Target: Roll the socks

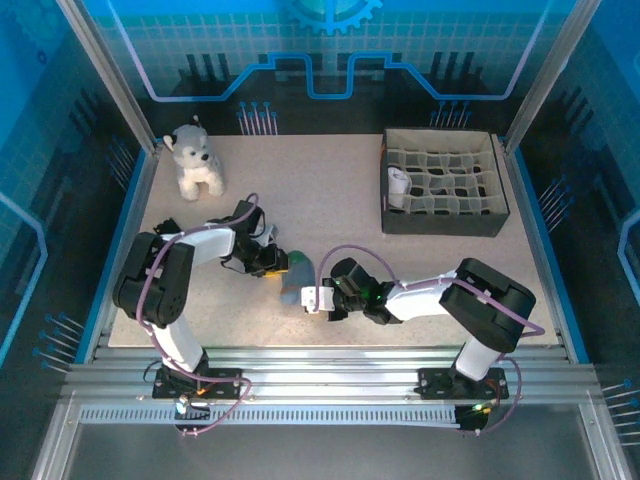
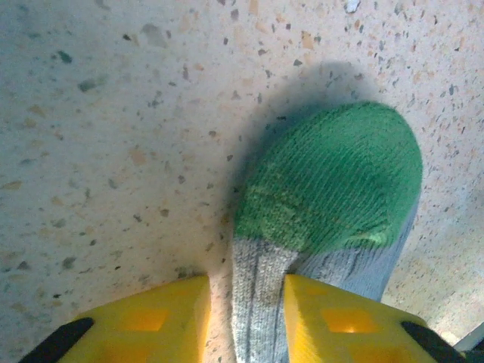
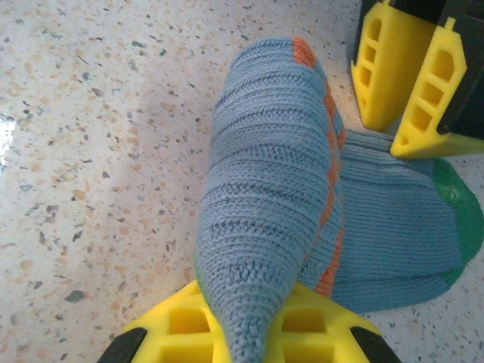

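- Dog (image 1: pixel 195 162): plush toy sitting upright at the far left of the table (image 1: pixel 330 195), well apart from the work.
- Left gripper (image 2: pixel 246 286): yellow fingers (image 2: pixel 151 321) are closing on the grey band just behind the green toe. This is judged to pin that end flat so the other end can be turned over it.
- Sock (image 1: pixel 296 278): lies near the table's middle, between the two grippers. Its long axis runs roughly from the near edge to the far edge, and the toe points away from the arm bases. The toe half lies flat on the table, while the leg half is raised and doubled over it.
- Right gripper (image 3: pixel 246 302): jaws are together, pinching the lifted grey-blue fold. The orange cuff edge lies at the fold's far end. It is judged to be held up like this to start the roll toward the toe.
- Box (image 1: pixel 443 225): a divided organiser at the far right, probably where rolled socks go. A white item sits in a left compartment, too small to identify.
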Available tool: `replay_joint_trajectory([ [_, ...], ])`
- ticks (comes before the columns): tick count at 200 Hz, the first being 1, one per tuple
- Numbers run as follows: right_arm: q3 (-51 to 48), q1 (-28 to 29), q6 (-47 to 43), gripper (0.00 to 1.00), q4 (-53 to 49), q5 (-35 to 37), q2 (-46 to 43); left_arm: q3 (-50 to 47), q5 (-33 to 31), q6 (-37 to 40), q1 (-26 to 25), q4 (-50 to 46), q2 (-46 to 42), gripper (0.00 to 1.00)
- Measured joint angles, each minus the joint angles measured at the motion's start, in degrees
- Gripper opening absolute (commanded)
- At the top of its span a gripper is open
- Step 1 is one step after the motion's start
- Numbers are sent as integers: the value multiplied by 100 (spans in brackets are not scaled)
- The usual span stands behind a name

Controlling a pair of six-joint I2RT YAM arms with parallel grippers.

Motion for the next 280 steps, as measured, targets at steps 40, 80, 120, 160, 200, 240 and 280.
replay_joint_trajectory([
  [40,267,-7,22,0,-597,-280,-26,177,175,9,-59,59,234,18],
  [80,632,-133,205,0,-1272,-601,-20,271,369,26,-243,358,387,18],
  [120,1305,-323,496,0,-2227,-1060,179,337,448,66,-293,461,470,18],
  [160,1779,-494,944,0,-2868,-1493,474,476,448,164,-326,505,538,18],
  [200,2085,-693,1556,0,-3252,-1956,774,603,422,295,-323,466,538,19],
  [240,2614,-990,2166,0,-3742,-2520,1226,612,422,577,-321,444,483,26],
  [280,2844,-1086,2433,0,-4061,-2745,1405,614,393,1019,-225,264,-7,31],
])
